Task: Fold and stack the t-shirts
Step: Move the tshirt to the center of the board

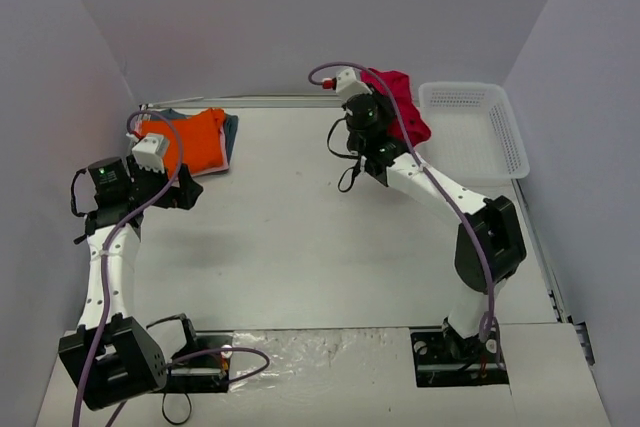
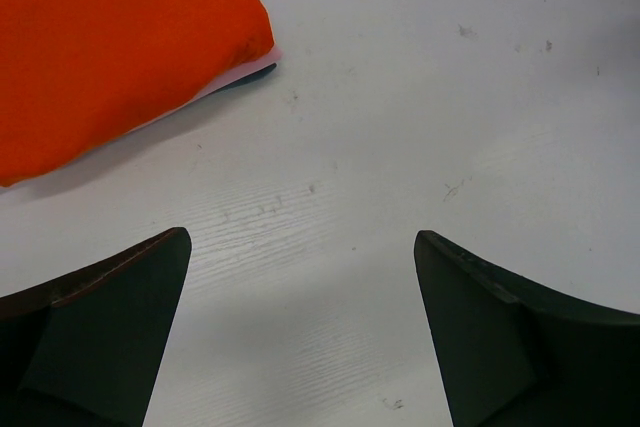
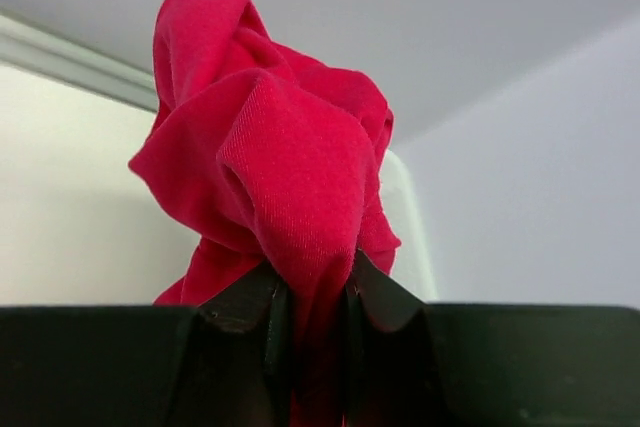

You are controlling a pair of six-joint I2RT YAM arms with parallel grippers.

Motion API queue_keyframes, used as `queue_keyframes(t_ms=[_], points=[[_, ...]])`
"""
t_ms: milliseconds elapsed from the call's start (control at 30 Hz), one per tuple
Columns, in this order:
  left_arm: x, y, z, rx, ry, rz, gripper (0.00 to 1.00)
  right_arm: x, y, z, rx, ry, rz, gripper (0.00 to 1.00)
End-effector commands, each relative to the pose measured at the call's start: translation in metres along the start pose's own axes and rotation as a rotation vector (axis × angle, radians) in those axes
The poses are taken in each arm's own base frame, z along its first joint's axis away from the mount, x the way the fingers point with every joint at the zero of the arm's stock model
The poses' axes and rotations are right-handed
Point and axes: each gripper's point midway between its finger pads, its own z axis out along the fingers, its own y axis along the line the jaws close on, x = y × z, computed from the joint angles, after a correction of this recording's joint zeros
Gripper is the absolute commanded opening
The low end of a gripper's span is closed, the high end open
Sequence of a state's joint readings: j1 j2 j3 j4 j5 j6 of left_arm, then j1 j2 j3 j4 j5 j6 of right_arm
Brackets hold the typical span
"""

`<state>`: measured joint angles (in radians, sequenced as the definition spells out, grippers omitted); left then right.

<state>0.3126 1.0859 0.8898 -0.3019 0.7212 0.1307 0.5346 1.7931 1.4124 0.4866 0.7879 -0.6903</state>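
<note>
Pinching a bunched fold of the crimson t-shirt (image 3: 270, 157), the right gripper (image 3: 310, 282) holds it raised at the far edge of the table (image 1: 320, 227), just beside the white basket (image 1: 470, 137). The left gripper (image 2: 300, 247) hangs with jaws wide apart near the folded orange t-shirt (image 2: 110, 47), which tops a stack (image 1: 231, 133) whose lower layers seem pink and grey-blue, only edges showing

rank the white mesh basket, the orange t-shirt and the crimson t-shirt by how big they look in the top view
1. white mesh basket
2. orange t-shirt, folded, partly hidden by the left arm
3. crimson t-shirt, bunched up, partly behind the right arm; close to the orange one, so unsure
</note>
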Motion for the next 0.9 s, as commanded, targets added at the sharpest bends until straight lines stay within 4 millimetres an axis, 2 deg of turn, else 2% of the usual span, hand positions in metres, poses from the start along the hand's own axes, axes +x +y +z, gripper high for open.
queue_keyframes(t_ms=[0, 33, 67, 100, 133, 167, 200, 233, 267, 333, 400, 500, 533, 600, 700, 767, 800, 867], points=[[-0.017, -0.003, -0.007, 0.013, -0.058, 0.042, 0.94, -0.062, -0.003, -0.047, -0.256, -0.133, 0.155, 0.0], [-0.018, -0.004, -0.008, 0.014, -0.058, 0.04, 0.94, -0.053, 0.015, -0.059, -0.385, -0.103, 0.116, 0.0], [-0.018, -0.005, -0.008, 0.016, -0.06, 0.041, 0.94, -0.062, 0.019, -0.072, -0.484, -0.136, 0.137, 0.0], [-0.018, -0.005, -0.008, 0.015, -0.06, 0.042, 0.94, -0.06, 0.029, -0.083, -0.576, -0.143, 0.132, 0.0], [-0.017, -0.005, -0.009, 0.017, -0.061, 0.04, 0.94, -0.056, 0.05, -0.102, -0.731, -0.154, 0.112, 0.0], [-0.018, -0.005, -0.009, 0.019, -0.062, 0.041, 0.94, -0.047, 0.059, -0.112, -0.799, -0.148, 0.09, 0.02], [-0.018, -0.005, -0.009, 0.021, -0.06, 0.039, 0.94, -0.037, 0.068, -0.12, -0.857, -0.126, 0.088, 0.12], [-0.017, -0.005, -0.008, 0.023, -0.055, 0.037, 0.94, -0.026, 0.077, -0.125, -0.899, -0.105, 0.066, 0.17], [-0.017, -0.005, -0.008, 0.026, -0.056, 0.037, 0.94, -0.017, 0.083, -0.127, -0.925, -0.088, 0.052, 0.19], [-0.016, -0.005, -0.008, 0.028, -0.054, 0.037, 0.94, 0.017, 0.095, -0.124, -0.942, 0.002, 0.045, 0.27], [-0.015, -0.007, -0.007, 0.039, -0.053, 0.037, 0.94, 0.045, 0.104, -0.125, -0.987, 0.066, 0.033, 0.15], [-0.015, -0.009, -0.007, 0.052, -0.053, 0.035, 0.94, 0.069, 0.11, -0.134, -1.118, 0.098, 0.029, 0.04], [-0.014, -0.009, -0.006, 0.054, -0.051, 0.035, 0.94, 0.074, 0.112, -0.137, -1.142, 0.106, 0.016, 0.0], [-0.014, -0.009, -0.005, 0.058, -0.048, 0.032, 0.94, 0.077, 0.113, -0.137, -1.135, 0.107, -0.006, 0.0], [-0.013, -0.009, -0.004, 0.06, -0.046, 0.029, 0.94, 0.074, 0.113, -0.145, -1.128, 0.078, -0.062, 0.0], [-0.014, -0.009, -0.005, 0.059, -0.047, 0.033, 0.94, 0.075, 0.118, -0.162, -1.177, 0.061, -0.106, 0.0], [-0.014, -0.009, -0.005, 0.059, -0.047, 0.034, 0.94, 0.076, 0.125, -0.185, -1.27, 0.037, -0.147, 0.0], [-0.014, -0.009, -0.005, 0.062, -0.049, 0.038, 0.94, 0.079, 0.13, -0.212, -1.351, 0.028, -0.187, 0.0]])
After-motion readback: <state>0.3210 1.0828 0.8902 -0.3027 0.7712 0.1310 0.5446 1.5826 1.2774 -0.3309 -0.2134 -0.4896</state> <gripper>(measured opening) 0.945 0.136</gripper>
